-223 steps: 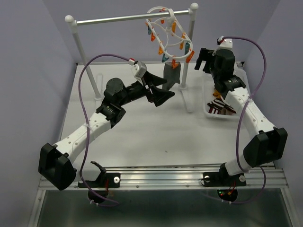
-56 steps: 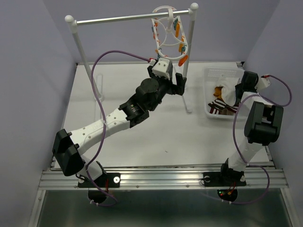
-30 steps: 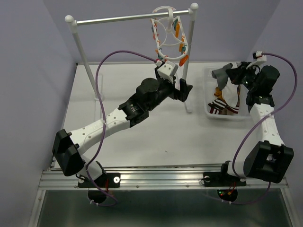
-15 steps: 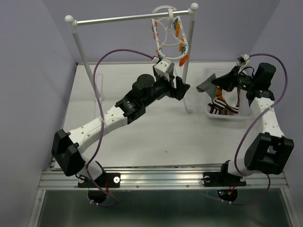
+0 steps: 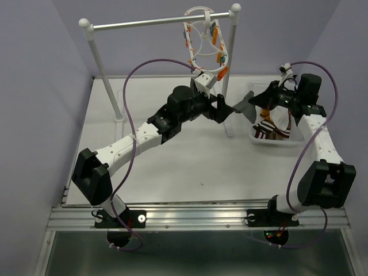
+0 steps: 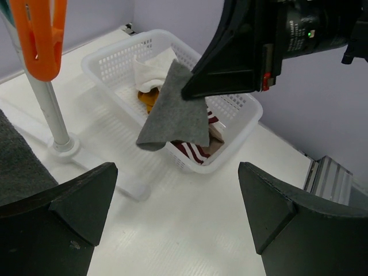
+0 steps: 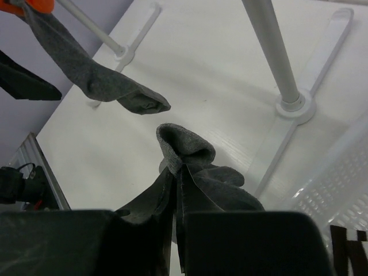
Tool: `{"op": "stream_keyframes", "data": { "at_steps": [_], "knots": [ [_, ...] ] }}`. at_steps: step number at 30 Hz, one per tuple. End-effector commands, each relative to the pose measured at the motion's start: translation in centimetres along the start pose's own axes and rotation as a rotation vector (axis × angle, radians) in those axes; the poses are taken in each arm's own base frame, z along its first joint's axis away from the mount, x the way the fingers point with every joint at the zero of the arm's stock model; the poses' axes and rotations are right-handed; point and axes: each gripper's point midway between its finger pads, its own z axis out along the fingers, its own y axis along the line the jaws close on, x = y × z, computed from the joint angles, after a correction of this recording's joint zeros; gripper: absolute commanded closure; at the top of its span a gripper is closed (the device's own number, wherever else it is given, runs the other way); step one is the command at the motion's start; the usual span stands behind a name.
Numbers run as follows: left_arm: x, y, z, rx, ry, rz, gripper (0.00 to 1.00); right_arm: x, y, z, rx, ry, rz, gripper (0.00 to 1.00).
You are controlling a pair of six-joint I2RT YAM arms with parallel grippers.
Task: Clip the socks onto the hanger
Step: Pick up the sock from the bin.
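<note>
One grey sock point(image 6: 172, 109) pinched in the right gripper point(image 7: 177, 214); left gripper point(image 6: 178, 195), spread wide at its 9 o'clock, should grab the dangling end squarely.

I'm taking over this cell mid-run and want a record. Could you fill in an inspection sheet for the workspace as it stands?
Surface: white table, no spills seen.
Job's things: hanger hooked on the rail; clipped grey sock hanging from it; held grey sock in the air; other socks in the basket.
Clutter: one dark speck on the table.
Grippers: left gripper open, empty; right gripper shut on the held grey sock.
Cables: purple cables arch above both arms.
Surroundings: lilac walls; nothing else seen.
</note>
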Motion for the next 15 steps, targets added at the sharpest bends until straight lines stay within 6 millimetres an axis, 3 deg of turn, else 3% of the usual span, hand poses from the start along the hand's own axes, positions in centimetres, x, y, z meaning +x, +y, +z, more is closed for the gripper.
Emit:
{"op": "stream_keyframes", "data": {
  "at_steps": [1,6,7,15],
  "knots": [
    [-3.4,-2.3,-0.8,0.096,-0.085,0.045,0.01,-2.9,0.8,0.9,0.134,-0.05,0.049,0.96],
    [-1.6,-3.5,0.6,0.196,-0.033,0.012,0.01,-6.6,0.4,-0.3,0.277,-0.262,0.239,0.94],
    [-1.5,-3.6,0.9,0.204,-0.028,0.007,0.01,-7.8,1.1,-0.9,0.277,-0.316,0.223,0.94],
    [-0.5,-5.1,3.2,0.295,-0.026,0.012,0.01,-10.3,2.2,-3.0,0.335,-0.515,0.358,0.95]
  ]
}}
